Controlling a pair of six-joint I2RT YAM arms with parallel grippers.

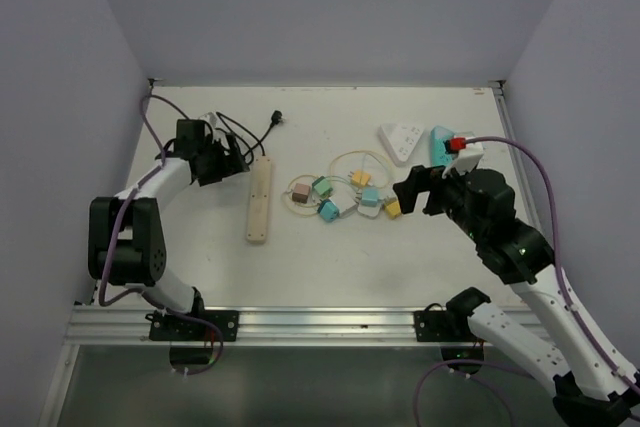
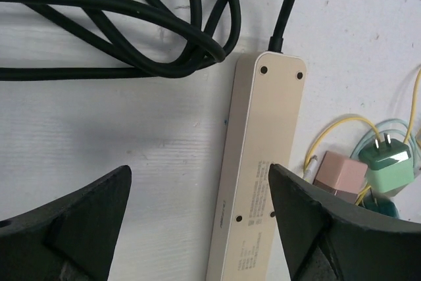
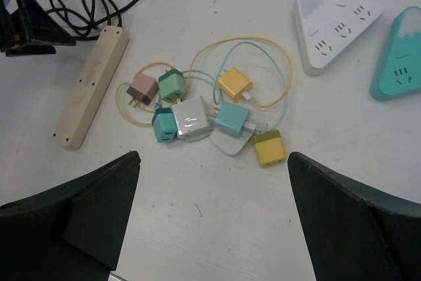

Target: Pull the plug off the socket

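Observation:
The socket, a long beige power strip, lies flat left of the table's middle, and its black cord coils behind its far end. In the left wrist view its screwed, labelled face is up. My left gripper hangs open just above the strip's far end, holding nothing. Several small coloured plugs lie loose in a cluster among thin cables, such as a pink plug and a green plug. None of them sits in a socket. My right gripper is open and empty, above the table just near of the cluster.
A white triangular socket block and a teal triangular socket block lie at the back right. The cord's black plug rests at the back. Walls close in the table on three sides, and a metal rail runs along the near edge.

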